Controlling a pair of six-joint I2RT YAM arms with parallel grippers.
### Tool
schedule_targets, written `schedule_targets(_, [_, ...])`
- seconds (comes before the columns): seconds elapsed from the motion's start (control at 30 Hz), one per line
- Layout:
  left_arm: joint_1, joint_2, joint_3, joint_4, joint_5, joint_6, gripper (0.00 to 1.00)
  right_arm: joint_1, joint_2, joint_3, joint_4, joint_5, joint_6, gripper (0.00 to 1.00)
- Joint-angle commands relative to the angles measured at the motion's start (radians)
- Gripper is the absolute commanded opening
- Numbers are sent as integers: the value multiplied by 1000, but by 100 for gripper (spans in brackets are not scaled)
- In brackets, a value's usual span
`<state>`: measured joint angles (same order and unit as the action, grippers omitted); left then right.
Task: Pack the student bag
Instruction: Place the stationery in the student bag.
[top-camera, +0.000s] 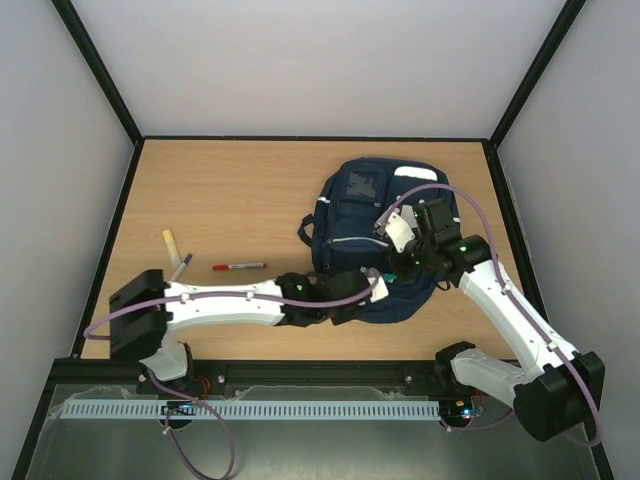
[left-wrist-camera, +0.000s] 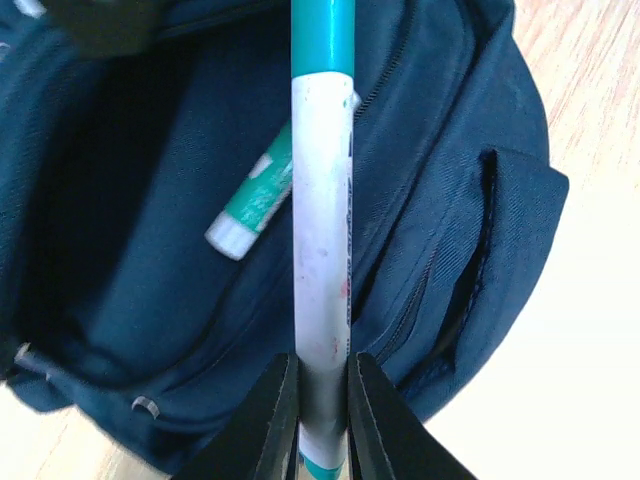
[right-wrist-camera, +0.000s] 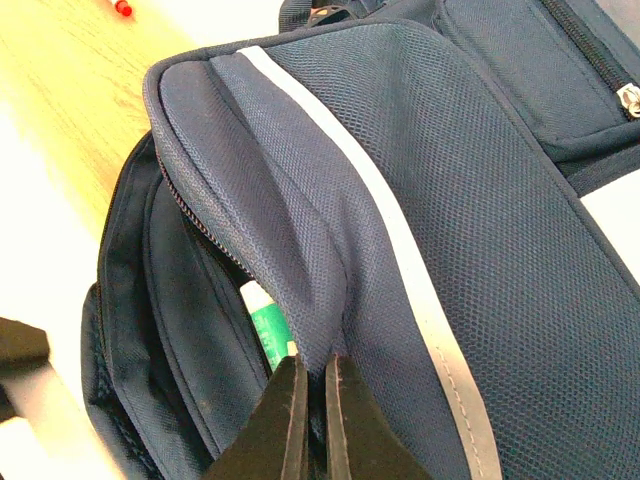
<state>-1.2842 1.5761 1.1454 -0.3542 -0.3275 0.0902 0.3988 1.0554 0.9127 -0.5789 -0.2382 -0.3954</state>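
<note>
1. Top: the student bag (top-camera: 365, 215) lies right of centre on the table (top-camera: 230, 190); the left arm (top-camera: 230, 300) and right arm (top-camera: 500, 290) cover its near end.
2. Left wrist: the left gripper (left-wrist-camera: 322, 365) clamps a teal-capped marker (left-wrist-camera: 322, 220) over the open bag; its print is unreadable.
3. Right wrist: the right gripper (right-wrist-camera: 315, 375) pinches the bag's flap, half hiding a green stick (right-wrist-camera: 265, 325).

Bright and even from overhead, with faint soft shadows on the table (top-camera: 240, 190), blown out to near-white at the frame edges in both wrist views, and slightly soft, perhaps from closeness, on the marker (left-wrist-camera: 322, 250) and the student bag (left-wrist-camera: 150, 300).
</note>
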Motion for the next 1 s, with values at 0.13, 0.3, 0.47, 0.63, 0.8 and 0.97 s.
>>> schedule_targets(0.13, [-31,175,61,114,-165,186,2,0,-14,18,-20,-55,24,1])
schedule_targets(0.3, [-5,255,108,137,-219,219,2,0,-16,4,-5,-94,33,1])
schedule_targets(0.47, [21,342,161,182,-309,286,2,0,-57,-83,78,-110,37,1])
schedule_targets(0.63, [48,408,207,210,-348,359,2,0,-100,-121,89,-134,30,1])
schedule_targets(0.8, [67,450,204,322,-393,463,2,0,-89,-58,38,-139,17,1])
schedule_targets(0.97, [87,458,160,511,-427,613,2,0,-68,-8,9,-142,5,1])
